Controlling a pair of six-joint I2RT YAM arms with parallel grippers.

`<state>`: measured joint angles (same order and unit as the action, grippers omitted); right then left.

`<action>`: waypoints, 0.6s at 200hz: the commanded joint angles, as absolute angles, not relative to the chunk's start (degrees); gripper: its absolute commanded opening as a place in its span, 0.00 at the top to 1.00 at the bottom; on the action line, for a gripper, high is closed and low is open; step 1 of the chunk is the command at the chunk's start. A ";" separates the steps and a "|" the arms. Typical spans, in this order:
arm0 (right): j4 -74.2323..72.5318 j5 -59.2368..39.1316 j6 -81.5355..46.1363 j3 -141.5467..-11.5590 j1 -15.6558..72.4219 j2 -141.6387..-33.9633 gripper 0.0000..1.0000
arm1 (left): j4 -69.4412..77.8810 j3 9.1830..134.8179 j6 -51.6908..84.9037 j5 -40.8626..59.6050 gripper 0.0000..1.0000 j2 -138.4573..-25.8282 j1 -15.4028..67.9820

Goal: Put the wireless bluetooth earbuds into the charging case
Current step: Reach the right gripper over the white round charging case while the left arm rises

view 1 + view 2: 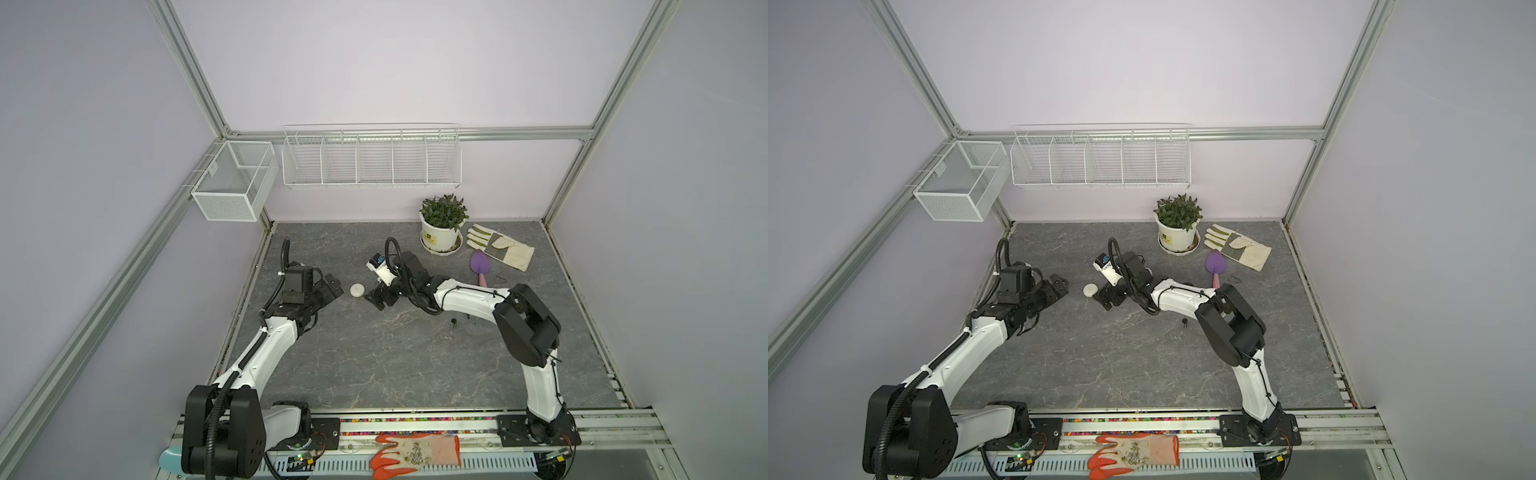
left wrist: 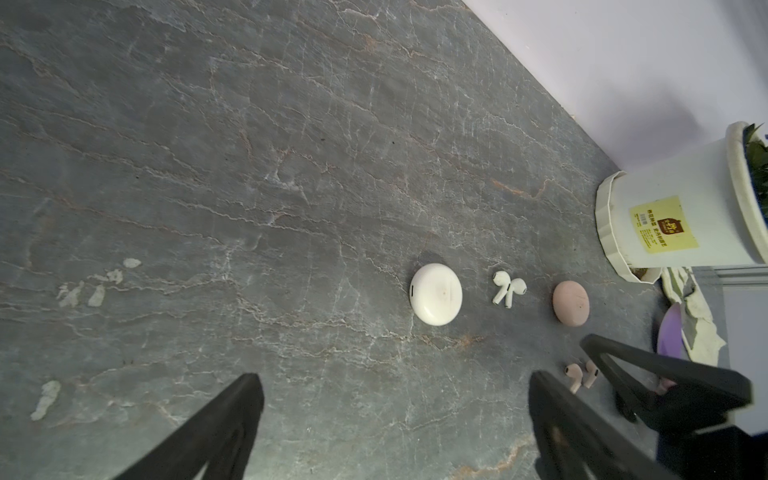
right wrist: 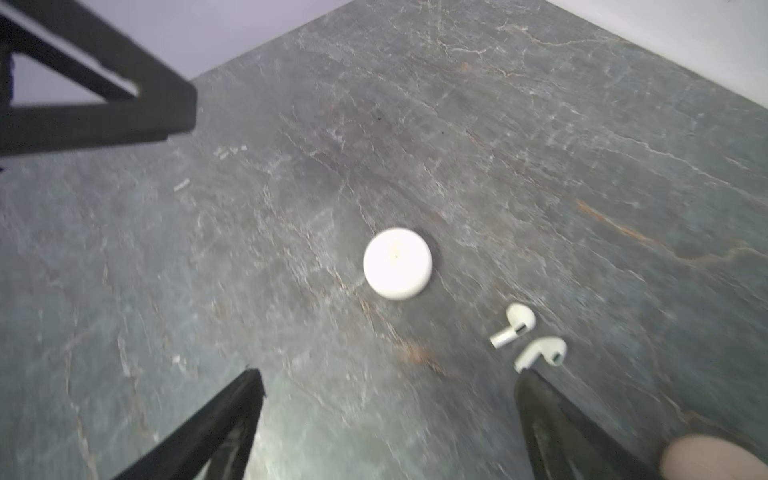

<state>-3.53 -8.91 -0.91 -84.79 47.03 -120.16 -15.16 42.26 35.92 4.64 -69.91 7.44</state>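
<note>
A closed white round charging case (image 1: pixel 357 289) (image 1: pixel 1090 289) lies on the grey slab between my two grippers. In the left wrist view it (image 2: pixel 436 294) sits beside two white earbuds (image 2: pixel 509 288), a closed pink case (image 2: pixel 570 308) and two pinkish earbuds (image 2: pixel 582 376). My left gripper (image 1: pixel 336 287) (image 2: pixel 395 378) is open and empty, just left of the white case. My right gripper (image 1: pixel 372 300) (image 3: pixel 390 375) is open and empty, just right of it; the white earbuds (image 3: pixel 528 338) lie by one fingertip. A black earbud (image 1: pixel 454 323) lies under the right forearm.
A potted plant (image 1: pixel 440 237), a pale gardening glove (image 1: pixel 500 247) and a purple trowel (image 1: pixel 480 264) sit at the back right. Wire baskets (image 1: pixel 372 160) hang on the back wall. An orange glove (image 1: pixel 415 455) lies on the front rail.
</note>
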 commanded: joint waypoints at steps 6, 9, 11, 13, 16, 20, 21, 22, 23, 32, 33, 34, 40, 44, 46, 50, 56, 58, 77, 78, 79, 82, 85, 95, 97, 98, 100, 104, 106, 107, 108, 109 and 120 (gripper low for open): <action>3.02 -1.33 -13.38 -90.06 49.62 -123.77 0.02 | -17.47 43.16 38.87 7.72 0.00 -71.29 5.59; 3.51 -0.30 -14.42 -90.61 49.65 -124.06 0.02 | -17.56 43.11 39.05 7.85 0.00 -71.43 5.42; 3.87 0.52 -15.07 -91.01 49.72 -124.27 0.02 | -17.75 43.12 39.14 7.90 0.00 -71.60 5.27; 4.42 1.07 -15.72 -91.40 49.74 -124.49 0.02 | -17.86 43.08 39.32 7.97 0.00 -71.73 5.16; 5.09 1.60 -16.29 -92.06 49.77 -124.80 0.02 | -17.98 43.15 39.48 8.10 0.00 -71.94 5.00; 5.97 1.62 -16.57 -92.90 49.75 -125.32 0.02 | -18.30 43.23 39.70 8.30 0.00 -72.21 4.78; 6.19 1.60 -16.59 -93.12 49.79 -125.46 0.02 | -18.38 43.24 39.76 8.41 0.00 -72.32 4.72; 6.39 1.68 -16.64 -93.36 49.81 -125.57 0.02 | -18.46 43.20 39.79 8.47 0.00 -72.41 4.64; 6.58 1.81 -16.76 -93.66 49.82 -125.72 0.02 | -18.50 43.17 39.89 8.50 0.00 -72.51 4.61; 8.82 3.84 -18.00 -95.67 50.05 -126.77 0.02 | -19.09 43.50 40.21 9.40 0.00 -73.28 4.16; 9.20 4.07 -18.23 -95.96 50.12 -126.89 0.02 | -19.17 43.50 40.23 9.53 0.00 -73.33 4.10; 9.81 4.51 -18.55 -96.39 50.21 -127.17 0.02 | -19.25 43.55 40.24 9.64 0.00 -73.40 4.07; 11.28 4.99 -19.11 -97.86 50.26 -127.95 0.02 | -19.54 43.90 40.32 10.27 0.00 -74.04 3.96; 12.08 5.24 -19.46 -98.74 50.39 -128.53 0.02 | -19.70 44.03 40.29 10.72 0.00 -74.35 3.87; 12.42 5.42 -19.61 -99.13 50.37 -128.81 0.02 | -19.80 44.14 40.29 10.92 0.00 -74.53 3.87; 13.17 5.93 -20.03 -99.93 50.44 -129.24 0.02 | -19.91 44.33 40.38 11.13 0.01 -74.86 3.87; 13.92 6.41 -20.41 -100.86 50.62 -129.74 0.02 | -20.43 44.73 40.51 11.60 0.01 -75.38 3.79; 14.23 6.57 -20.47 -101.23 50.69 -129.97 0.02 | -20.53 44.82 40.52 11.75 0.01 -75.53 3.78; 15.15 7.61 -20.05 -103.42 51.27 -131.11 0.02 | -21.04 45.57 40.43 12.75 0.01 -76.39 3.78; 15.18 7.72 -19.96 -103.52 51.30 -131.21 0.02 | -21.07 45.59 40.43 12.75 0.01 -76.43 3.78; 15.26 7.93 -19.78 -103.75 51.39 -131.35 0.02 | -21.08 45.60 40.43 12.70 0.01 -76.45 3.78; 15.33 8.20 -19.71 -104.01 51.45 -131.45 0.01 | -21.27 45.57 40.48 12.72 0.01 -76.46 3.78; 15.61 8.68 -19.73 -104.49 51.66 -131.67 0.01 | -21.35 45.59 40.44 12.66 0.01 -76.42 3.78; 17.07 10.08 -19.32 -106.35 52.01 -132.51 0.01 | -21.33 45.39 40.32 12.65 0.01 -76.18 3.61; 17.42 10.30 -19.12 -106.90 52.15 -132.79 0.01 | -21.33 45.38 40.38 12.63 0.01 -76.13 3.56; 17.42 10.30 -19.12 -106.90 52.15 -132.79 0.01 | -21.34 45.32 40.41 12.64 0.01 -76.12 3.54; 17.67 10.38 -19.04 -107.19 52.19 -132.97 0.01 | -21.31 45.30 40.36 12.65 0.01 -76.03 3.48; 17.97 10.48 -18.92 -107.73 52.30 -133.33 0.01 | -21.35 45.17 40.34 12.61 0.01 -75.90 3.36; 18.05 10.51 -18.84 -107.92 52.34 -133.42 0.00 | -21.36 45.11 40.36 12.62 0.01 -75.86 3.28; 18.08 10.53 -18.82 -108.01 52.36 -133.46 0.00 | -21.36 45.14 40.40 12.64 0.01 -75.86 3.27; 18.09 10.54 -18.82 -108.10 52.37 -133.48 0.00 | -21.36 45.12 40.41 12.60 0.01 -75.85 3.26; 18.10 10.54 -18.81 -108.19 52.38 -133.54 0.00 | -21.31 45.10 40.42 12.63 0.01 -75.85 3.21; 18.18 10.54 -18.85 -108.82 52.57 -134.20 0.00 | -21.73 45.38 40.37 12.84 0.01 -75.58 2.93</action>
